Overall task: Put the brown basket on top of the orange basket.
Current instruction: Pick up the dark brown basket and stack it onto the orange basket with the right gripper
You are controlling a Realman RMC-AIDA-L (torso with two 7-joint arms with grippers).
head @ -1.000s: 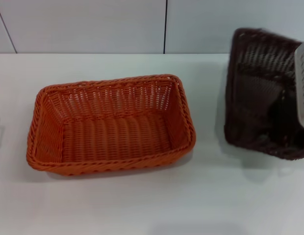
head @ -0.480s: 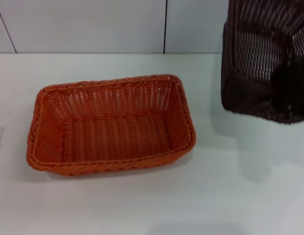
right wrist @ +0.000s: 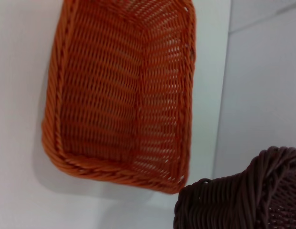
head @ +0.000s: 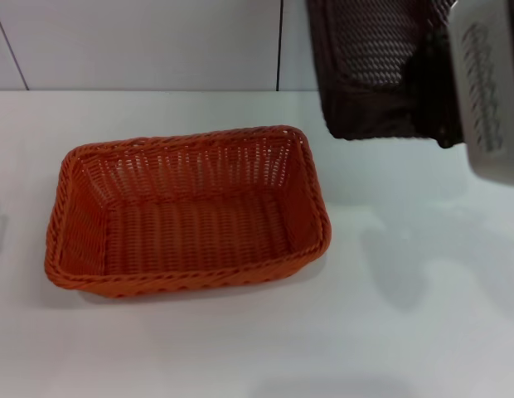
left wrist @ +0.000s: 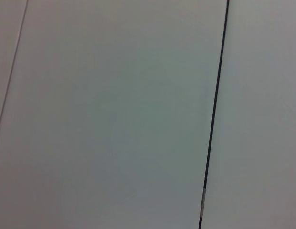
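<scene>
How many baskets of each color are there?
Orange: 1, the orange basket on the table.
Brown: 1, the brown basket up in the air by the right gripper.
Total: 2 baskets.

Orange basket (head: 187,211) woven wicker-look, brown basket (head: 377,70) likewise, perhaps plastic

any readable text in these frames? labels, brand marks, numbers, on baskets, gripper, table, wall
None. No words, numbers or signs show in any view.
The orange basket and the brown basket show only bare weave.
The right gripper housing shows a row of slots, not letters.
The table and the wall panels are blank.
</scene>
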